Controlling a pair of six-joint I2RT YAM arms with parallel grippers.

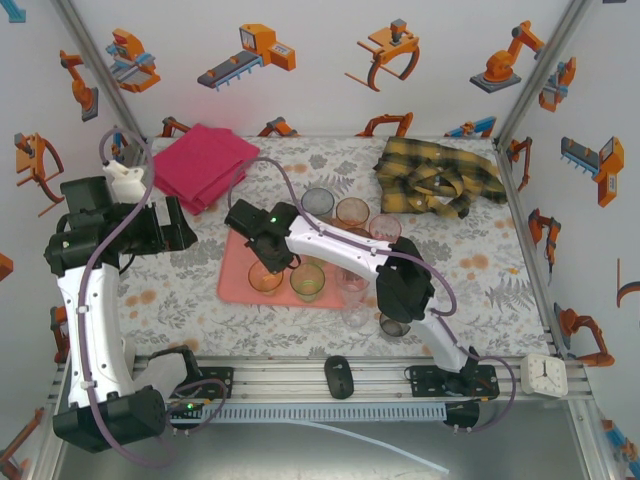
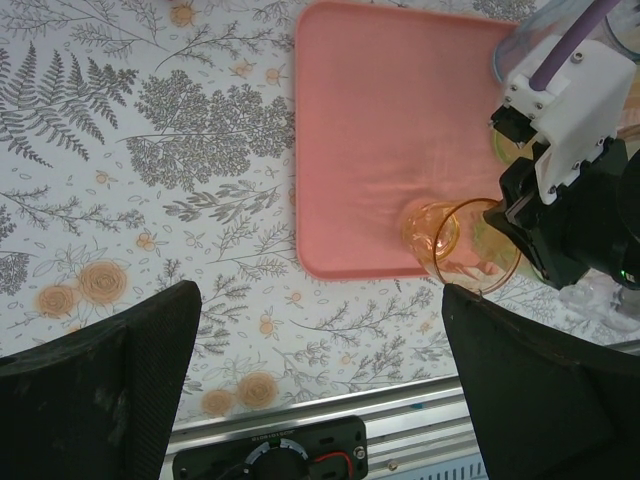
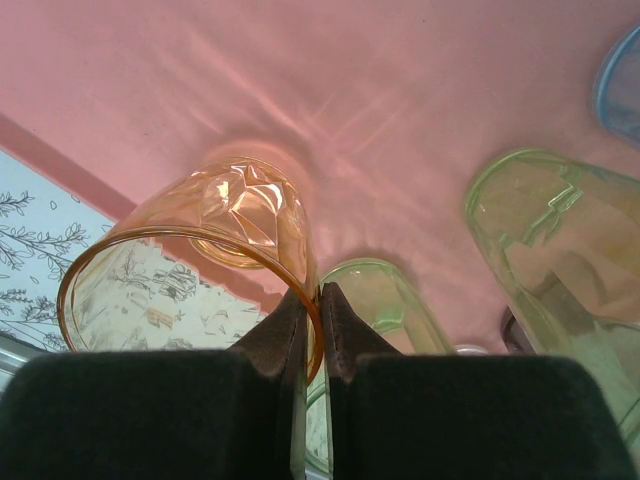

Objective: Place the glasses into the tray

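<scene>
The salmon-pink tray (image 1: 238, 278) lies mid-table. My right gripper (image 1: 270, 258) is shut on the rim of an amber glass (image 1: 265, 281); in the right wrist view the rim is pinched between both fingers (image 3: 290, 320) and the glass's (image 3: 190, 250) base sits at the tray's (image 3: 380, 80) near edge. A green glass (image 1: 307, 283) stands beside it in the tray. Blue-grey (image 1: 318, 203), amber (image 1: 351, 213) and pink (image 1: 385, 230) glasses stand behind the tray, with clear (image 1: 357, 315) and dark (image 1: 394, 325) ones to its right. My left gripper (image 1: 176, 224) hangs open and empty left of the tray (image 2: 380, 120).
A folded magenta cloth (image 1: 203, 162) lies at the back left and a yellow plaid shirt (image 1: 440, 175) at the back right. A black object (image 1: 339, 376) sits on the front rail and a white clock (image 1: 546, 374) at its right end.
</scene>
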